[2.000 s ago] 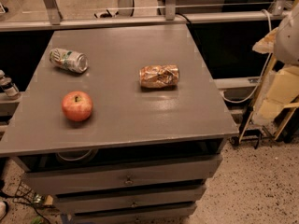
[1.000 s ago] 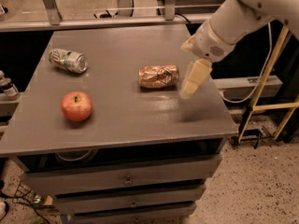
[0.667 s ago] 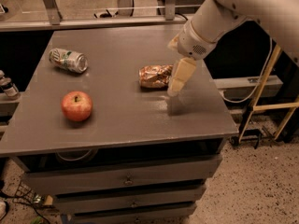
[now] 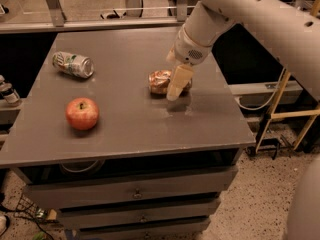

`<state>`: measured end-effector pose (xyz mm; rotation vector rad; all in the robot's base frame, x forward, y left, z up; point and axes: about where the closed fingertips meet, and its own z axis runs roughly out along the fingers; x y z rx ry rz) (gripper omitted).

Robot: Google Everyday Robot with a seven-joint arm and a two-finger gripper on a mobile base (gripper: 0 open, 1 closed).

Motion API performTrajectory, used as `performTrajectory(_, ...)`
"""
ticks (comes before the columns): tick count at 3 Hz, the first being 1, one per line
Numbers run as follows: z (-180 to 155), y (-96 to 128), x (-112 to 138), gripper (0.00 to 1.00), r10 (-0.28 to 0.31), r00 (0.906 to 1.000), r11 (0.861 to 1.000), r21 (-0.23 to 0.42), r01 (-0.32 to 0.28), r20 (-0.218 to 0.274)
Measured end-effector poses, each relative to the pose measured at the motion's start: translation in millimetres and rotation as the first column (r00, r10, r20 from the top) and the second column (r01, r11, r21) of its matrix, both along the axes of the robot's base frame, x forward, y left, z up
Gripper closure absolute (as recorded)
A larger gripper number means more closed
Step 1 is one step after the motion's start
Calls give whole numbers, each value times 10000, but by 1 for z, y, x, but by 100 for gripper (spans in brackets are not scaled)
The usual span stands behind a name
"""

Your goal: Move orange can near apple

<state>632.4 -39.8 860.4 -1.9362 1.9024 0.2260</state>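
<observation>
- Orange can [image 4: 160, 80] lay on its side on the grey table [image 4: 130, 129], right of centre and toward the back; its copper skin was wrinkled and its right part was hidden behind the gripper.
- Green-and-white silver can [image 4: 73, 64] lay on its side at back left of the tabletop, well apart from everything else.
- Apple [image 4: 82, 113] sat at front left with its stem up, nearer the front edge than the silver can. It was well apart from the orange can, with bare tabletop between them.
- Gripper [image 4: 177, 84] hung just in front of the orange can's right part, its cream tip pointing down and slightly left, low over the tabletop. Contact with the can could not be told. The claw was wide open. The can rested on the table.
- White arm [image 4: 240, 9] stretched from the upper right down to the wrist above the orange can.
- Drawers [image 4: 135, 191] with small pulls were stacked under the tabletop.
- Yellowish frame legs [image 4: 280, 104] stood right of the table on a speckled floor [image 4: 250, 204].
</observation>
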Motion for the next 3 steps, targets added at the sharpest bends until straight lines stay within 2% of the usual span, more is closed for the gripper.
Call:
performTrajectory(2, -14, 7, 0, 65, 252, 9990, 9995, -154, -258, -360)
performTrajectory(3, 7, 2, 2, 88, 264, 9996, 9985, 473, -258, -107)
